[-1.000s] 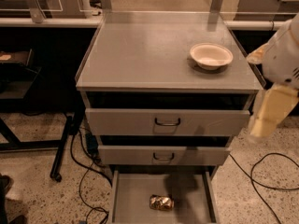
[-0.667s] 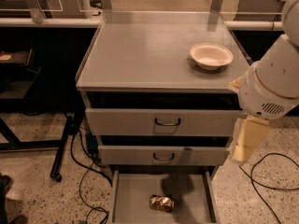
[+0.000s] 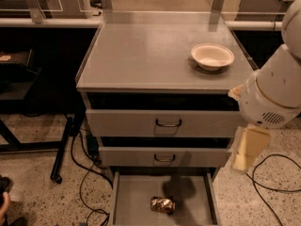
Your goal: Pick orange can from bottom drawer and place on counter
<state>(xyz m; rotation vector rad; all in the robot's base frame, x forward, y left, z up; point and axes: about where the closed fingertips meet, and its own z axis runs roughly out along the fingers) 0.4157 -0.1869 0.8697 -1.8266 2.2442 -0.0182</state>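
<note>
The orange can [image 3: 162, 204], crumpled and shiny, lies on the floor of the bottom drawer [image 3: 134, 199], which is pulled out at the foot of the cabinet. The counter [image 3: 141, 51] is the wide grey top above it. My gripper [image 3: 245, 150] hangs pale and cream-coloured below the big white arm [image 3: 277, 93], at the cabinet's right side, level with the middle drawer. It is above and to the right of the can, well apart from it. It holds nothing that I can see.
A white bowl [image 3: 212, 56] sits on the counter's right part. Two handled grey drawers [image 3: 168, 123] stand slightly pulled out above the bottom one. Cables [image 3: 83, 182] run over the speckled floor at the left, another at the right [image 3: 277, 185]. A black table leg [image 3: 61, 149] stands at the left.
The arm and gripper have moved left and down from the right edge of the view toward the cabinet's right side. The can, the bowl and the drawers have not moved.
</note>
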